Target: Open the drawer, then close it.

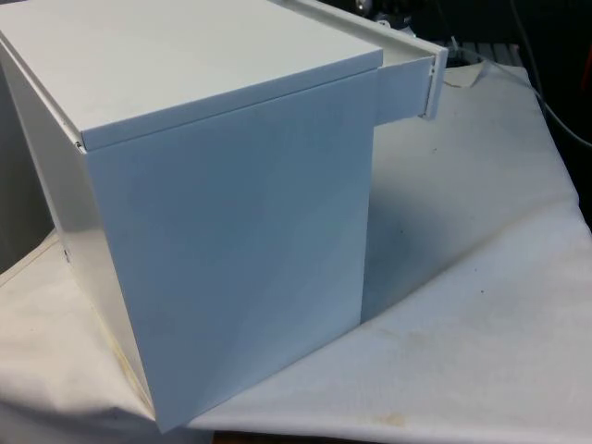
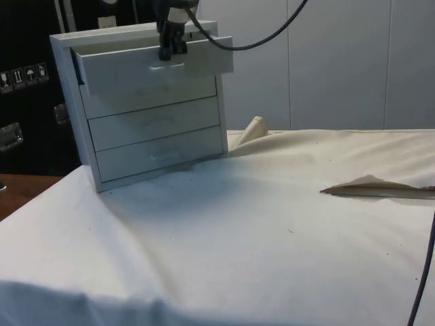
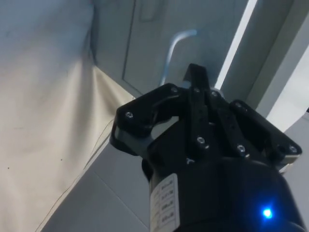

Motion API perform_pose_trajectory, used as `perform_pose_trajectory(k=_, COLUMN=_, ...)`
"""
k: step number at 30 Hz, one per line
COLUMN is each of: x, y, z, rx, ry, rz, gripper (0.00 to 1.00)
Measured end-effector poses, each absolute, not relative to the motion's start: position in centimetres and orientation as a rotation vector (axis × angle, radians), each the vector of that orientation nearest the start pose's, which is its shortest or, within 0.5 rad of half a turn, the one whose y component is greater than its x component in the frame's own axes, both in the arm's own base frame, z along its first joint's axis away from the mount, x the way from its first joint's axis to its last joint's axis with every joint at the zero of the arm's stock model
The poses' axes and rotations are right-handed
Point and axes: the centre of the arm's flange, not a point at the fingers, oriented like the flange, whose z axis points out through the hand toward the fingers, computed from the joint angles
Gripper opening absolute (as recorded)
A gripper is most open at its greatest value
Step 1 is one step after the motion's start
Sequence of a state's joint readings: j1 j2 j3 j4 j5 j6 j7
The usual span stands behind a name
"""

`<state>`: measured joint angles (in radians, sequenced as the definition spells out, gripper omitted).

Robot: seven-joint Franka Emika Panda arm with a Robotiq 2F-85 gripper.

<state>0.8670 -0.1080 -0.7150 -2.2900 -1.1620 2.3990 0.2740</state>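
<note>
while the top drawer [image 2: 153,71] sits pulled out of the chest [image 1: 222,231], gripper [image 2: 172,51] sits at its handle [image 2: 166,66]; finger spacing can't be made out.

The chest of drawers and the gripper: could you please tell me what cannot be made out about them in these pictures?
- Front view: the chest of drawers turns its plain side to the camera, hiding the drawer fronts; just the top drawer pokes out.
- Side view: the top drawer's inside is hidden behind its front panel; the gripper is too small to judge its hold on the handle.
- Wrist view: the gripper's body blocks its contact with the handle.
</note>
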Motion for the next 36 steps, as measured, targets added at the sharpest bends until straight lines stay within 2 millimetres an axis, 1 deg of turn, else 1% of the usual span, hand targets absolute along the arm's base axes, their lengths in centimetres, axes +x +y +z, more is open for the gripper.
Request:
perform_pose_trajectory(k=5, x=53.1, y=5.4, z=41.2, rx=2.240, ry=0.795, rz=0.458, gripper=0.00)
perform_pose_trajectory(k=9, x=53.7, y=4.8, z=41.4, rx=2.236, ry=0.788, rz=0.470, gripper=0.00)
perform_pose_trajectory(k=17, x=55.9, y=2.5, z=41.4, rx=2.218, ry=0.764, rz=0.502, gripper=0.00)
perform_pose_trajectory(k=20, x=56.1, y=2.3, z=41.4, rx=2.216, ry=0.762, rz=0.503, gripper=0.00)
perform_pose_trajectory(k=24, x=57.0, y=1.3, z=41.5, rx=2.203, ry=0.749, rz=0.516, gripper=0.00)
perform_pose_trajectory(k=33, x=58.2, y=0.1, z=41.5, rx=2.193, ry=0.726, rz=0.534, gripper=0.00)
perform_pose_trajectory(k=36, x=58.2, y=0.5, z=41.8, rx=2.195, ry=0.730, rz=0.545, gripper=0.00)
